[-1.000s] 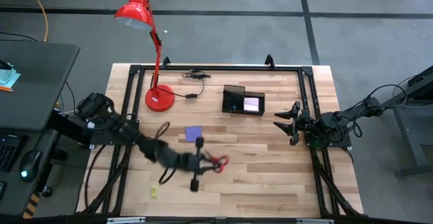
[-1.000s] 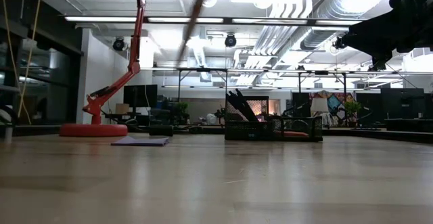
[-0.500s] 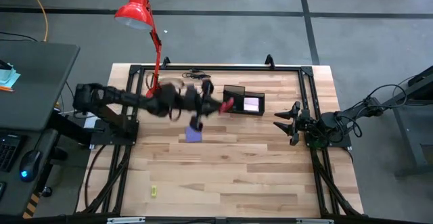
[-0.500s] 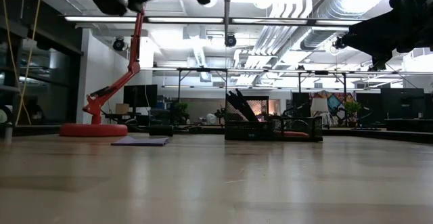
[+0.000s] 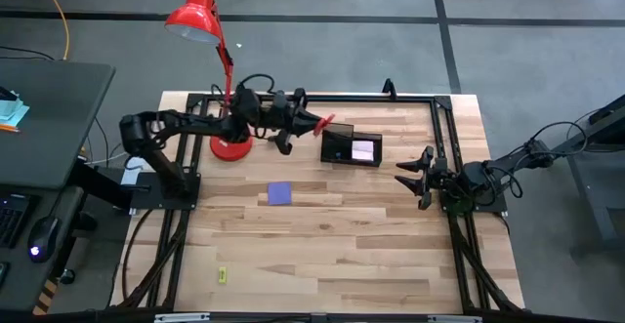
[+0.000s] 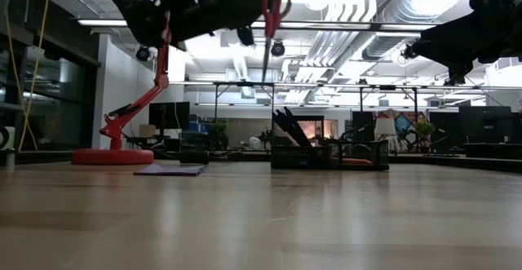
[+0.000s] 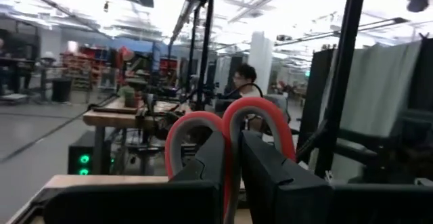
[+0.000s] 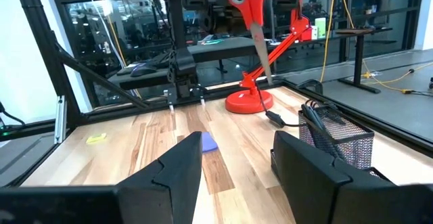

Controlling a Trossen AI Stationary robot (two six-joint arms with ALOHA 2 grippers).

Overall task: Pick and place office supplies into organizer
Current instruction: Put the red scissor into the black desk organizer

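Scissors (image 5: 317, 126) in left jaws, airborne nr organizer (image 5: 352, 146) edge; right jaws part-open, empty.

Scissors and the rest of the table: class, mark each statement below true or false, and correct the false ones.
1. The left end effector holds the scissors in the air. True.
2. The purple note pad is inside the organizer. False: it lies on the table.
3. The right end effector holds a pen. False: it holds nothing.
4. A small yellow-green piece lies near the table's front edge. True.
5. The lamp is blue. False: it is red.
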